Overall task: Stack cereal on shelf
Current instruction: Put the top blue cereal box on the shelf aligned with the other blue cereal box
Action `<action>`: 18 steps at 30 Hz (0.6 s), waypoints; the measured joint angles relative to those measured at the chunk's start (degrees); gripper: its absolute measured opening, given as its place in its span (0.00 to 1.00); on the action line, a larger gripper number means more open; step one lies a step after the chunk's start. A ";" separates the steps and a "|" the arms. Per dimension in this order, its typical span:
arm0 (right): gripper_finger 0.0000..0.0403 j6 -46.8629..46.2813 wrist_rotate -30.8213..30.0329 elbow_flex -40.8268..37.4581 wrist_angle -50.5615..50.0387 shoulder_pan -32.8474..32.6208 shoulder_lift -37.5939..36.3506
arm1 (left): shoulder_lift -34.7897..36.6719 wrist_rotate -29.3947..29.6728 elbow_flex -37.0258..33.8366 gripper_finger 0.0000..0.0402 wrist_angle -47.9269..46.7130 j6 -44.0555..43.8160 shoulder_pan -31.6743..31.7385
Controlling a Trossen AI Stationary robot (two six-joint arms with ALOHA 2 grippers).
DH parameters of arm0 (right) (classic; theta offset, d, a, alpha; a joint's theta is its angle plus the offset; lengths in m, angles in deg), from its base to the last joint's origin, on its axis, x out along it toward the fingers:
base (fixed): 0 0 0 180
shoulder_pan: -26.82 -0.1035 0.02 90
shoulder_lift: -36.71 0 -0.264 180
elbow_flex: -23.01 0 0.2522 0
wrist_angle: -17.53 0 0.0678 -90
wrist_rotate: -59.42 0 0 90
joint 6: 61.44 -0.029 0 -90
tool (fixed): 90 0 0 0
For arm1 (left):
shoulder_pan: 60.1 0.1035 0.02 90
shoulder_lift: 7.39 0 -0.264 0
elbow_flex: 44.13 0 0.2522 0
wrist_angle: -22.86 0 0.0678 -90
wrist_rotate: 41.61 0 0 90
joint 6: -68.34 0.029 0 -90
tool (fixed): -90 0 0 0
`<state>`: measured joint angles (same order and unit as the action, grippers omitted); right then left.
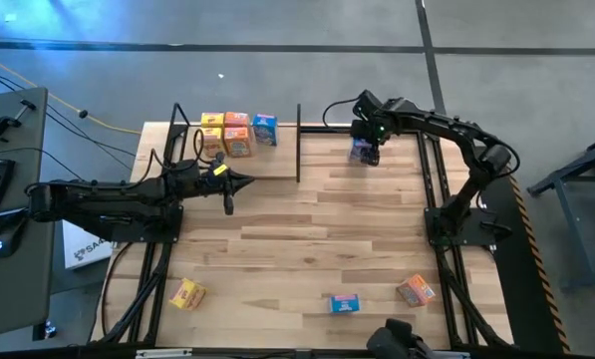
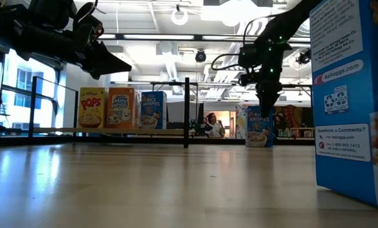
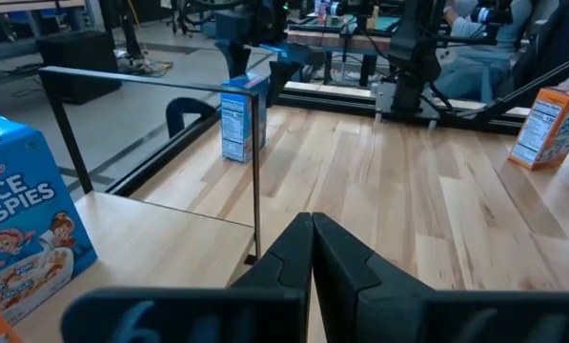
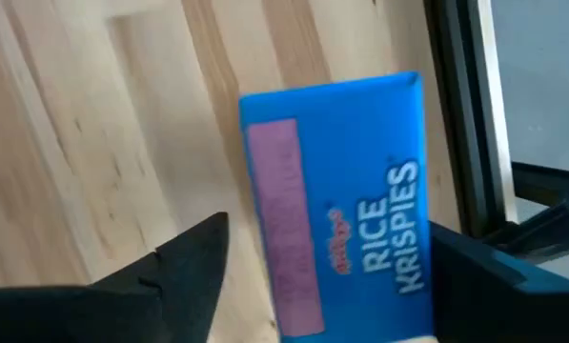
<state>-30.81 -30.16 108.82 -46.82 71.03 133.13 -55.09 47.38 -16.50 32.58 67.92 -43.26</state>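
Five cereal boxes stand upright on the shelf [image 1: 273,162] at the table's far left: two yellow [image 1: 212,127], two orange [image 1: 238,135] and one blue [image 1: 264,130]. Another blue Rice Krispies box [image 2: 259,130] stands upright on the table at the far edge, right of the shelf. My right gripper [image 4: 327,276] points down over that box, open, with one finger on each side of its top. My left gripper [image 1: 228,185] hovers shut at the shelf's near edge, pointing toward the table's right, holding nothing. My right gripper comes at the blue box's top end [image 4: 332,191] from above, fingers pointing down. One finger [image 4: 184,272] stands clear of the box. The other finger [image 4: 484,276] is close beside the box's side; I cannot tell whether it touches. The box stands on the table.
Near the table's front edge lie a yellow box [image 1: 187,292], a blue box [image 1: 345,302] and an orange box [image 1: 415,290]. Black metal posts [image 1: 298,140] frame the shelf. Bare wood lies across the table's middle.
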 joint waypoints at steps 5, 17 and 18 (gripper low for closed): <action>0.52 -2.19 0.08 0.00 -0.53 -0.13 0.00 | 0.00 0.20 0.00 0.00 -0.04 -0.67 0.00; 0.36 -7.54 -1.04 2.37 -4.14 -6.41 -0.24 | 0.11 0.85 0.00 0.00 -0.07 -1.37 0.00; 0.36 -8.77 -1.25 3.64 -5.98 -7.46 -0.25 | 0.11 0.85 0.00 0.00 -0.09 -0.88 0.00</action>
<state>-39.59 -31.41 112.46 -52.80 63.57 132.89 -54.98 48.23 -16.50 32.49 67.04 -43.26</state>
